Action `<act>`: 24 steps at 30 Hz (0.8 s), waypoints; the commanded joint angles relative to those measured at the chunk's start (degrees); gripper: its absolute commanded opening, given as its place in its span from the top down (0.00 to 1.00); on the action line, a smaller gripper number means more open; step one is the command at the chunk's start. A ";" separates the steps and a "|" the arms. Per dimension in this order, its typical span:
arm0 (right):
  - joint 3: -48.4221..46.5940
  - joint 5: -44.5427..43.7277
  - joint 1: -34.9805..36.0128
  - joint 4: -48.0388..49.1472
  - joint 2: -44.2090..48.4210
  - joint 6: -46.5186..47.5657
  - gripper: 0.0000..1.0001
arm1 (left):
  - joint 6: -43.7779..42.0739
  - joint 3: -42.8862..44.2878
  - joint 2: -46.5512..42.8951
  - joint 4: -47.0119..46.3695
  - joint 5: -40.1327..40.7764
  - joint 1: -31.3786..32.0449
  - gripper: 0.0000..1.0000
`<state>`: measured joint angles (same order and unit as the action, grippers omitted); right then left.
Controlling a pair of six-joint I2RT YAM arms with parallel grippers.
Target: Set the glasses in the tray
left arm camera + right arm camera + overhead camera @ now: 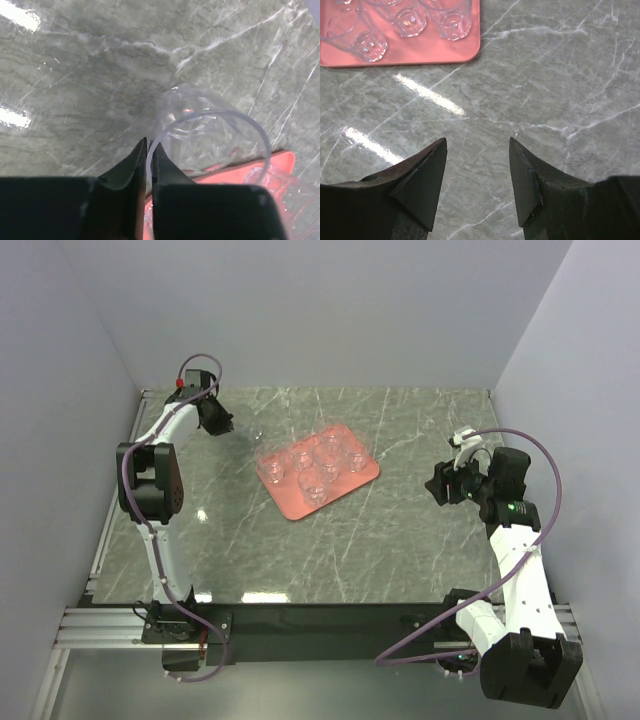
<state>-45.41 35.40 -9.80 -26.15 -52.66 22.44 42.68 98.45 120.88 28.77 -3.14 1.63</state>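
Left hand (148,146) clamped on glass (215,135) rim, one finger inside, so it can lower mouth-up onto tray (272,161); right hand (477,142) apart, idle above counter (560,75).

Lettering, labels, brand marks, numerals, signs: none legible in the top, left wrist or right wrist views

On table (400,540): glasses (313,490) in tray (284,496).
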 commanded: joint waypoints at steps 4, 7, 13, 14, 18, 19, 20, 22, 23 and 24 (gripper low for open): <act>0.32 0.46 -0.74 1.28 0.63 0.68 0.40 | -2.86 2.98 -0.38 1.29 2.52 -0.13 1.00; 0.32 0.55 -0.83 1.28 0.72 0.59 0.40 | -4.26 -0.52 -3.89 -0.38 2.96 -0.13 1.00; 0.32 0.81 -1.01 1.19 0.63 0.59 0.40 | -6.73 -14.92 -18.29 -10.39 4.63 -0.13 1.00; 0.23 0.73 -1.01 1.28 0.72 0.59 0.40 | -6.82 -17.05 -22.31 -12.93 4.54 -0.13 1.00; 0.32 0.90 -1.10 1.10 0.90 0.50 0.40 | -6.73 -26.72 -31.30 -16.63 4.28 -0.13 1.00; 0.23 0.99 -1.27 1.19 0.90 0.68 0.40 | -6.73 -30.56 -33.06 -17.08 4.28 -0.13 1.00; 0.32 1.08 -1.18 1.10 0.90 0.59 0.40 | -6.64 -32.60 -36.56 -17.78 3.76 -0.13 1.00; 0.32 1.16 -1.18 1.10 0.98 0.68 0.40 | -6.90 -38.48 -39.92 -19.45 2.71 -0.13 1.00; 0.32 1.17 -1.27 1.10 1.07 0.59 0.40 | -6.99 -40.34 -43.15 -19.81 1.57 -0.13 1.00; 0.32 1.34 -1.36 1.02 0.99 0.50 0.40 | -7.17 -42.10 -44.84 -20.07 0.51 -0.13 1.00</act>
<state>-45.41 35.64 -10.55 -26.17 -52.62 22.44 36.56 60.97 80.55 13.43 0.51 1.56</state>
